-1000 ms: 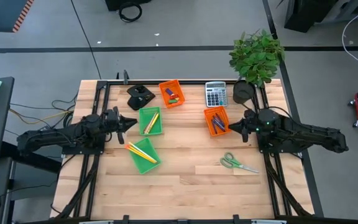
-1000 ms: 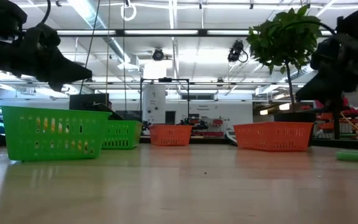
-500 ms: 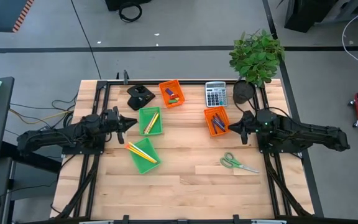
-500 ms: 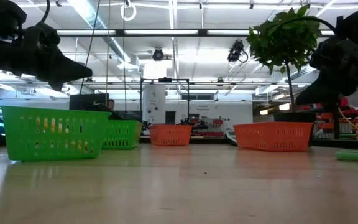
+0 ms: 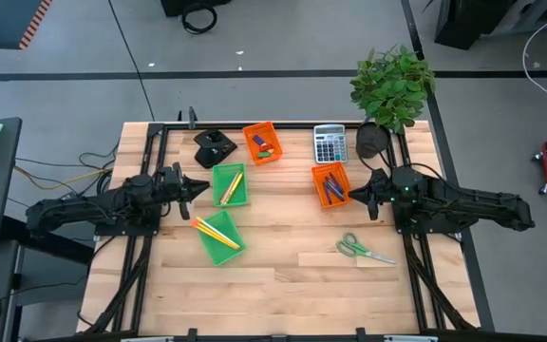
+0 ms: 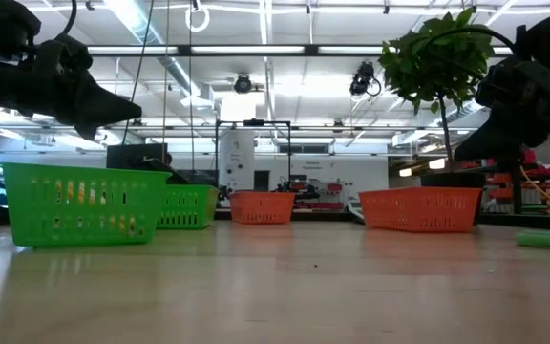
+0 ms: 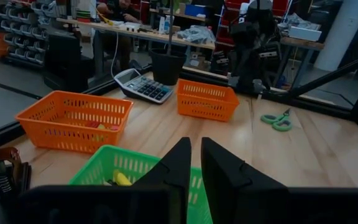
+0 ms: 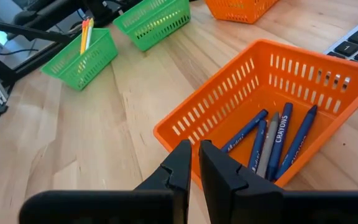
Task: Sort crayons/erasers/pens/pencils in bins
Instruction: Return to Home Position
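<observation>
bins point(image 6: 74, 205), scissors point(image 5: 359, 250) and calculator point(image 5: 330, 144) dot wooden table point(image 5: 283, 275).

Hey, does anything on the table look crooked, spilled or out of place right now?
The nearer green bin sits at a slant, with pencils poking out past its corner. Green-handled scissors lie loose on the table, outside any bin. Nothing looks spilled or damaged.

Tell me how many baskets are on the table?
4. The far orange bin sits beside the calculator; the other orange bin lies by the right gripper; the middle green bin lies by the left gripper; the near green bin sits nearer the front edge. None seem hidden.
</observation>
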Controlling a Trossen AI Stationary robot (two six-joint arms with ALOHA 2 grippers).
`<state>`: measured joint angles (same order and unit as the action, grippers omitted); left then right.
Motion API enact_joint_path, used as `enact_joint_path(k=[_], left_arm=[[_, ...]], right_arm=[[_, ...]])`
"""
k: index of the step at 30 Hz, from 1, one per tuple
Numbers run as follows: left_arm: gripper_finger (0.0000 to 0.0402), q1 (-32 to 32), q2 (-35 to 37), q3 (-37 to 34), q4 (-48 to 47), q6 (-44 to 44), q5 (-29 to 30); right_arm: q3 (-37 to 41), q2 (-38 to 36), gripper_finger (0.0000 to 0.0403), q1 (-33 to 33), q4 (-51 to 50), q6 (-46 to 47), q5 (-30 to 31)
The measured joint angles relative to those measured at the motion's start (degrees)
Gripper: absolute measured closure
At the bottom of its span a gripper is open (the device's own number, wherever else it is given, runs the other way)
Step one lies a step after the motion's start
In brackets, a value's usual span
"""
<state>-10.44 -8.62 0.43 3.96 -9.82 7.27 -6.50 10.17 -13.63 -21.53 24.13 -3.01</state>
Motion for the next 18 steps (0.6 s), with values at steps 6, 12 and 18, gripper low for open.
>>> enact_joint_path(k=[6,12,18], left_arm=[[0.0362,0.0,0.0,0.0,0.03,-0.01,0.0],[0.0354,0.01,0.0,0.02,0.05,0.0,-0.01],[0.0358,0.02,0.0,0.02,0.04,-0.02,-0.02]], right_arm=[[0.0,0.0,0.0363,0.0,-0.01,0.02,0.0],[0.0,0.0,0.0363,0.0,-0.01,0.04,0.0],[0.0,0.0,0.0363,0.0,-0.01,0.04,-0.01]])
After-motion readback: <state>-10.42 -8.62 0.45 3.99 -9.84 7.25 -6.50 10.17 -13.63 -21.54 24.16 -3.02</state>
